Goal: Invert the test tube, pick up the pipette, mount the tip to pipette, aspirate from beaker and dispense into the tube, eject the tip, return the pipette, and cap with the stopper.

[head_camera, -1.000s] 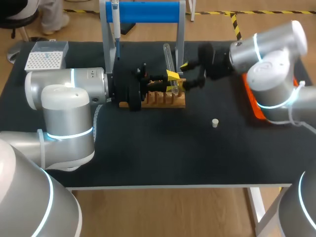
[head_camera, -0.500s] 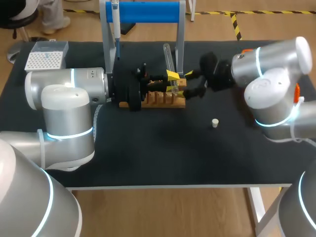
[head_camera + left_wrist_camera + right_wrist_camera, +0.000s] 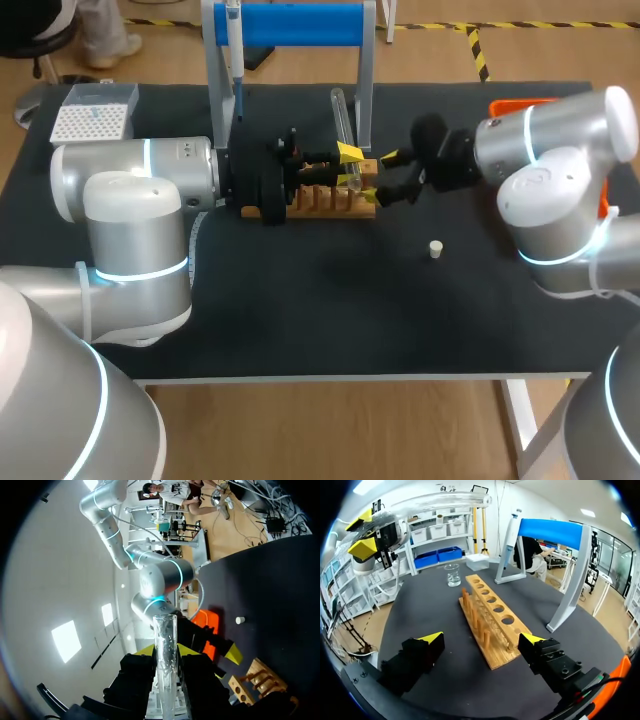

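Left jaws clamp the test tube (image 3: 165,665) over the wooden rack (image 3: 318,203), nearer the desk's far edge. Right jaws gape empty beside the rack's right end. Square the tube over a hole, lower it straight, and let go only once seated

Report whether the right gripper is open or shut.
Open: the right gripper shows its yellow tips wide apart, holding nothing; the wooden rack lies ahead.

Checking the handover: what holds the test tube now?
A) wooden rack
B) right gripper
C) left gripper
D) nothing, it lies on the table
C: the left gripper is shut on the test tube, clear of the wooden rack; the right gripper is open and empty.
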